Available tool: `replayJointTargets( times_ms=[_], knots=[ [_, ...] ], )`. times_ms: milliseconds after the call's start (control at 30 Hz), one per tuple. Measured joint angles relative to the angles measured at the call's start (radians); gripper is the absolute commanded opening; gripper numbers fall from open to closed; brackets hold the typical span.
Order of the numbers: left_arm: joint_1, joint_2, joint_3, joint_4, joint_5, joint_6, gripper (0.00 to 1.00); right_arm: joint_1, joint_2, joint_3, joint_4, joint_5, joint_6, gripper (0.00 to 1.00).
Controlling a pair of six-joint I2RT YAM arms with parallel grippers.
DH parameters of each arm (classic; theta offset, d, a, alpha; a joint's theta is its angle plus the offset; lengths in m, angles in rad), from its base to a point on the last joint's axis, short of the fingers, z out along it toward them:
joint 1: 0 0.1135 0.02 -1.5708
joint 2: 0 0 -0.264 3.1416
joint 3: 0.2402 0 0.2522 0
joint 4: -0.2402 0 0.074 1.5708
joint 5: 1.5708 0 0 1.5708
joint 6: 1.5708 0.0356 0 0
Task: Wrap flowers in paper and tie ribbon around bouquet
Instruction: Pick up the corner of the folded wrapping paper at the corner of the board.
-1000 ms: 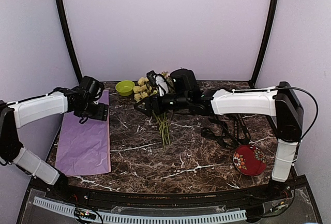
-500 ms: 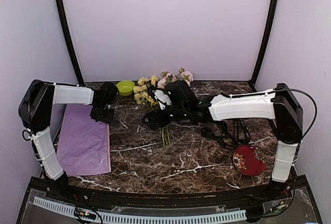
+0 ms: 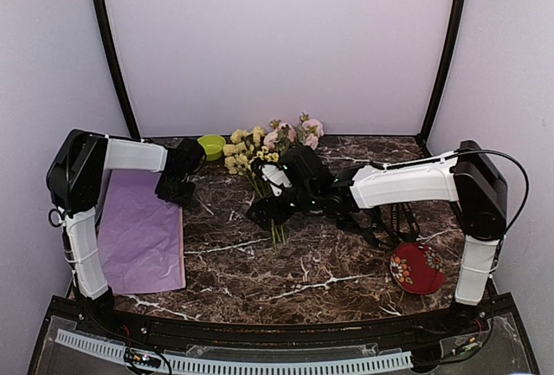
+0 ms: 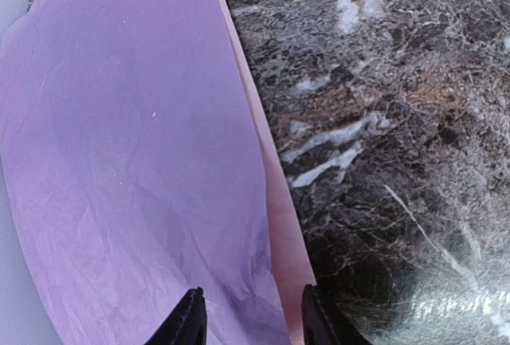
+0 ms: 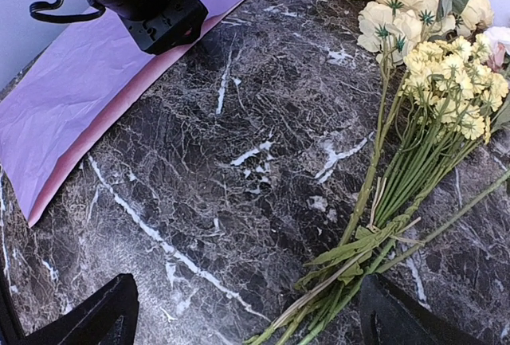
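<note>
The lilac paper (image 3: pixel 138 232) lies flat at the table's left. My left gripper (image 3: pixel 177 191) is low over its far right corner. In the left wrist view that gripper (image 4: pixel 253 323) is open with a narrow gap. Its fingertips (image 4: pixel 191 321) straddle the paper (image 4: pixel 135 162) at its pinkish right edge. The flowers (image 3: pixel 260 154) lie mid-table, heads far, stems pointing near. My right gripper (image 5: pixel 255 321) is wide open over the stem ends of the flowers (image 5: pixel 398 201), which lie by its right finger. Black loops, perhaps the ribbon (image 3: pixel 374 229), lie under the right arm.
A green bowl (image 3: pixel 210 145) stands at the back, just behind the left gripper and left of the flower heads. A red patterned plate (image 3: pixel 417 268) sits near the right arm's base. Dark marble table (image 3: pixel 312 271) fills the front.
The left gripper came down over the paper's far right corner and its jaws narrowed. The right gripper drew back along the stems toward their ends, uncovering the flower heads.
</note>
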Motion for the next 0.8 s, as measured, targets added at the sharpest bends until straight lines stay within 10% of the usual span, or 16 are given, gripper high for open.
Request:
replayJointTargets(
  times_ms=[800],
  knots=[
    [-0.046, 0.091, 0.088, -0.332, -0.305, -0.044, 0.39, 0.0, -0.018, 0.0, 0.0, 0.003, -0.078, 0.99]
  ],
)
